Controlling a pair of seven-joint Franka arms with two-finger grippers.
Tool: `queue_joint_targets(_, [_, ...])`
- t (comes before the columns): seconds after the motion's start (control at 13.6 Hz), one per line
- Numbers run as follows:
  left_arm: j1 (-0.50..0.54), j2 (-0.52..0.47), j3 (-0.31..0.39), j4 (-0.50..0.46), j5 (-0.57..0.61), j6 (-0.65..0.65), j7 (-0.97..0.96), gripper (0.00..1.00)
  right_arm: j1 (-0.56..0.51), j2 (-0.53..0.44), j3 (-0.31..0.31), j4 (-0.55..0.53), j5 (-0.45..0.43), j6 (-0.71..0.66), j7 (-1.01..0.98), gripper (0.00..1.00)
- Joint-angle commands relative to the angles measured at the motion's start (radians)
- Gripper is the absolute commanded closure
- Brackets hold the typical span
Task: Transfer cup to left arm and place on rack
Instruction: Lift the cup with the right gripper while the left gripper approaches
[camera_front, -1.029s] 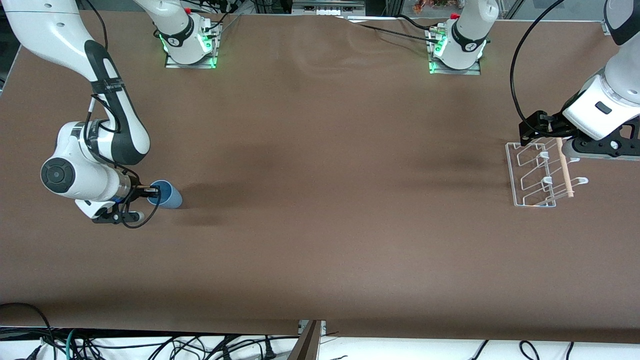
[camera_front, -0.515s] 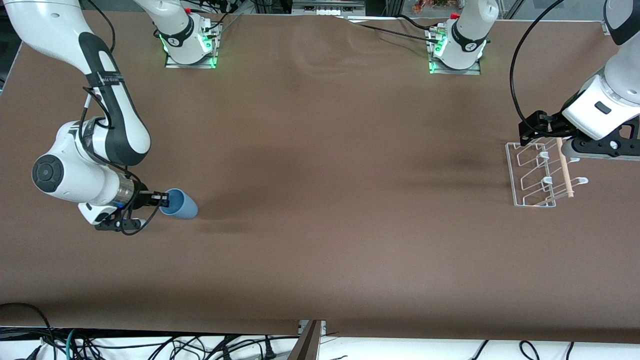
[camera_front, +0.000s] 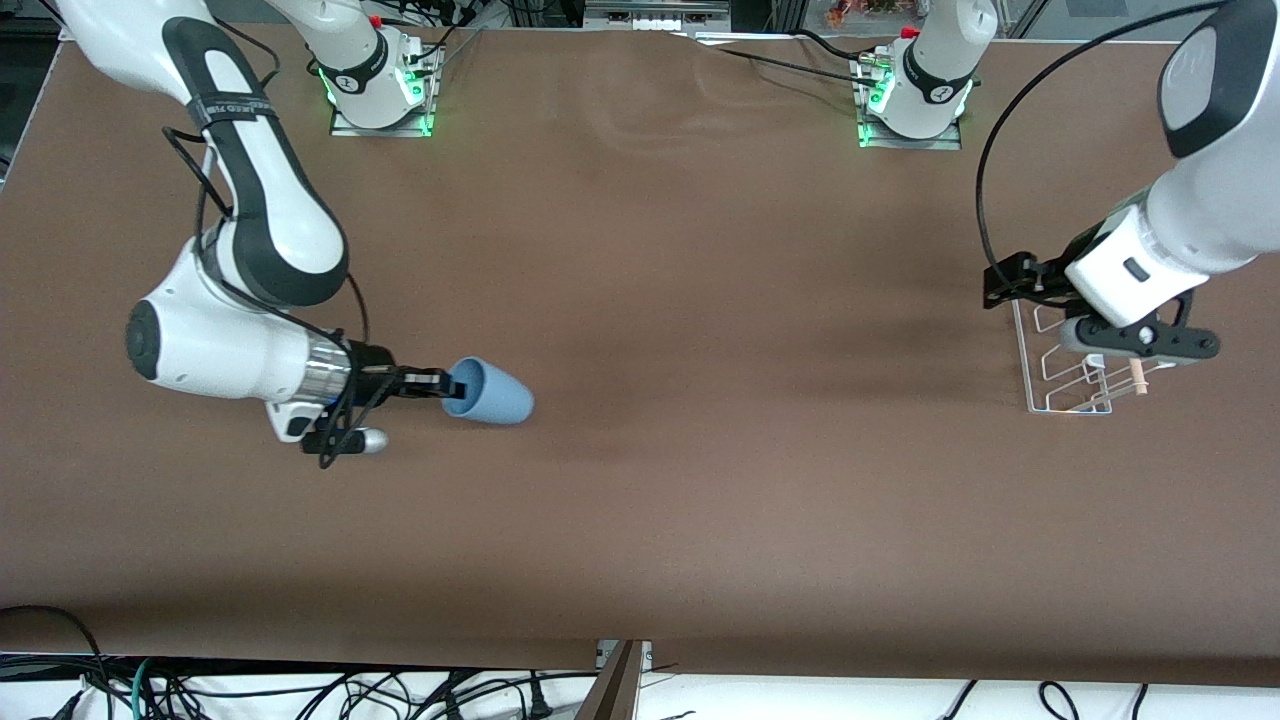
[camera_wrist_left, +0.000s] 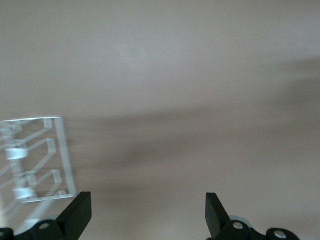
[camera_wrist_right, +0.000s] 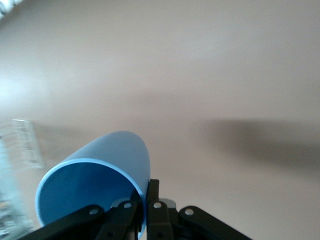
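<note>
Front view: high camera, looks steeply down over the whole brown desk (camera_front: 700, 500), facing both arm bases along the top edge of the frame; cables run along the bottom edge.

Left wrist view: rides high over the desk (camera_wrist_left: 175, 65). Left tool (camera_wrist_left: 148, 215) fingertips poke in, spread wide apart, at the bottom edge. The rack (camera_wrist_left: 35, 160) sits at the lower left of the frame, close by. The same rack (camera_front: 1065, 375) sits at the right edge of the front view.

Right wrist view: very close, sighting past the right tool (camera_wrist_right: 142, 207) at bottom centre, pinched on the rim of the cup (camera_wrist_right: 95, 187). That cup (camera_front: 490, 392) lies left of centre in the front view.
</note>
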Motion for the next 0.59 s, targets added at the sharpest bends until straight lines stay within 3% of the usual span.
queue_joint_targets(0.0, [-0.007,0.077,-0.001,0.045,-0.105,-0.009,0.075,0.00,0.079,0.070,0.002,0.125,0.117,-0.010,0.126,1.00])
queue_joint_targets(0.29, [-0.010,0.121,-0.034,0.043,-0.253,0.103,0.399,0.00,0.168,0.155,0.004,0.270,0.266,0.019,0.240,1.00])
queue_joint_targets(0.51, [-0.008,0.137,-0.093,0.043,-0.298,0.172,0.575,0.00,0.214,0.182,0.002,0.306,0.403,0.020,0.241,1.00])
